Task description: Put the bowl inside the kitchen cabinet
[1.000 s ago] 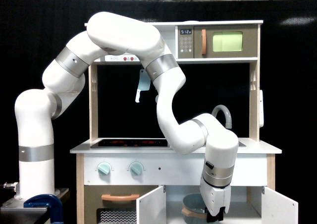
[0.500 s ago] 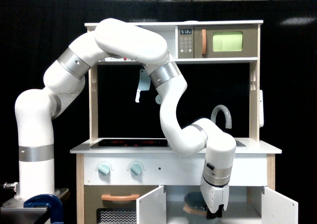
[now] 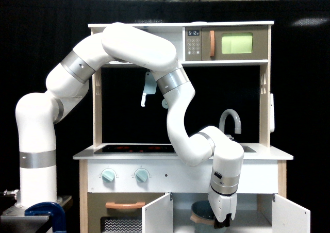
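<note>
The grey-blue bowl (image 3: pixel 201 211) with its tan rim band hangs just inside the kitchen cabinet (image 3: pixel 253 213), low in the exterior view, and its right side is hidden behind the wrist. My gripper (image 3: pixel 221 223) points down at a slant in the cabinet opening and is shut on the bowl's right edge. Both white cabinet doors stand open, the left door (image 3: pixel 158 214) and the right door (image 3: pixel 291 215) swung outward. The fingertips are dark and small, and just above the frame's bottom edge.
The oven door with a tan handle (image 3: pixel 125 205) is to the left of the cabinet, under two pale green knobs (image 3: pixel 109 176). Above the counter are the black stovetop (image 3: pixel 135 148), a grey faucet (image 3: pixel 230 120), a hanging utensil (image 3: pixel 149 87) and the green-windowed microwave (image 3: pixel 237 43). A blue clamp (image 3: pixel 47 213) sits by the arm's base.
The forearm and wrist have shifted slightly to the exterior view's left and deeper into the cabinet, and the bowl has moved with them and looks a little smaller.
</note>
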Controlling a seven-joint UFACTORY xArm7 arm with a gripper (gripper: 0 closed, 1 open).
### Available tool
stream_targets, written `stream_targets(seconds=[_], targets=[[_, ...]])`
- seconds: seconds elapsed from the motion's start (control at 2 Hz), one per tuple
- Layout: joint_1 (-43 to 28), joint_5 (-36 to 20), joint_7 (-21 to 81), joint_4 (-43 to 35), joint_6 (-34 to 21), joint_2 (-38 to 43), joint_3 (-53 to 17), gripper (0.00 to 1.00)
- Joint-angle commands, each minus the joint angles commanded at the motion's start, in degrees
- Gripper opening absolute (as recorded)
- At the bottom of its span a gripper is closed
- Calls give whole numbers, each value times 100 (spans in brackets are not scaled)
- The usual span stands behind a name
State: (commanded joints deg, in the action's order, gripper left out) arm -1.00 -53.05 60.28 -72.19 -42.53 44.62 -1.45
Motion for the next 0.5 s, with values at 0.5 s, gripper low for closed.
stream_targets(seconds=[0.5], targets=[[22,-21,-38,38,232,81,221,100]])
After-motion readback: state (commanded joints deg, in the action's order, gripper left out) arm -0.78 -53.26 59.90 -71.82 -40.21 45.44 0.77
